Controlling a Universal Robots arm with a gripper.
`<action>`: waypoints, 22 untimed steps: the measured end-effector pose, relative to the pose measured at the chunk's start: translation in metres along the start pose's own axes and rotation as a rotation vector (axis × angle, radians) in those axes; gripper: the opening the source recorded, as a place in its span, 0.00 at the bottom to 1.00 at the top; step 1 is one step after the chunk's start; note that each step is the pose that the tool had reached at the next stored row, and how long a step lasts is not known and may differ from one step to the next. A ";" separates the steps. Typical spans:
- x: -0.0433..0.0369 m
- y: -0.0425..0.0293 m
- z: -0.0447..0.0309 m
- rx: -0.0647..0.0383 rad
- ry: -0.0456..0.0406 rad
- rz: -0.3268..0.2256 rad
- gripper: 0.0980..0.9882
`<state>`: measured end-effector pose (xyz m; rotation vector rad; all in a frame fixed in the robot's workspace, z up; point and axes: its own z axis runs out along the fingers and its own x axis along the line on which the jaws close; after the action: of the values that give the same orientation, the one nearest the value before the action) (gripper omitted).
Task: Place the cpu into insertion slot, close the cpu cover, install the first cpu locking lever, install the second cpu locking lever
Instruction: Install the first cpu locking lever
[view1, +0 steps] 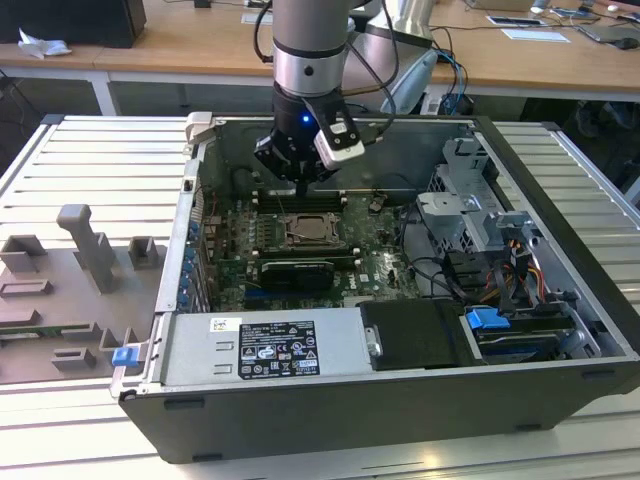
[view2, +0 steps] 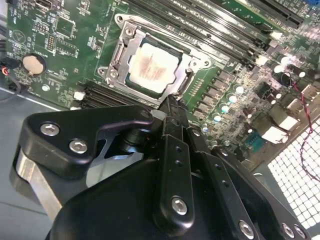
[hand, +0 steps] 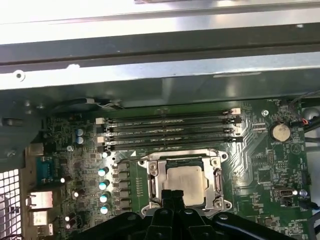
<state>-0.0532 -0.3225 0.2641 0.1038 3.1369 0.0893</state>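
The cpu (view2: 151, 66), a pale silver square chip, lies flat in the insertion slot (view1: 315, 233) on the green motherboard, and it also shows in the first wrist view (hand: 186, 180). The cpu cover (view2: 119, 54), a silvery frame, lies down around the chip in both wrist views (hand: 151, 172). My gripper (view1: 300, 187) hangs just above the slot's far edge in the exterior view. Its black fingertips (view2: 170, 106) are pressed together with nothing between them, close over the cover's rim (hand: 173, 194). I cannot tell how the locking levers stand.
Long black memory slots (hand: 170, 131) run beside the socket. A black card (view1: 297, 272) stands in front of it. The case walls (view1: 190, 200) enclose the board, with a drive cage and cables (view1: 480, 250) on the exterior view's right and a power supply (view1: 270, 345) in front.
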 end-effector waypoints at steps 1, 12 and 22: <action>0.0002 0.0000 0.0001 0.000 0.0023 -0.041 0.01; 0.0109 -0.0008 0.0003 0.000 0.0073 -0.129 0.01; 0.0280 -0.0019 0.0003 0.000 0.0073 -0.129 0.01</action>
<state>-0.0812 -0.3226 0.2637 -0.0989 3.1407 0.0897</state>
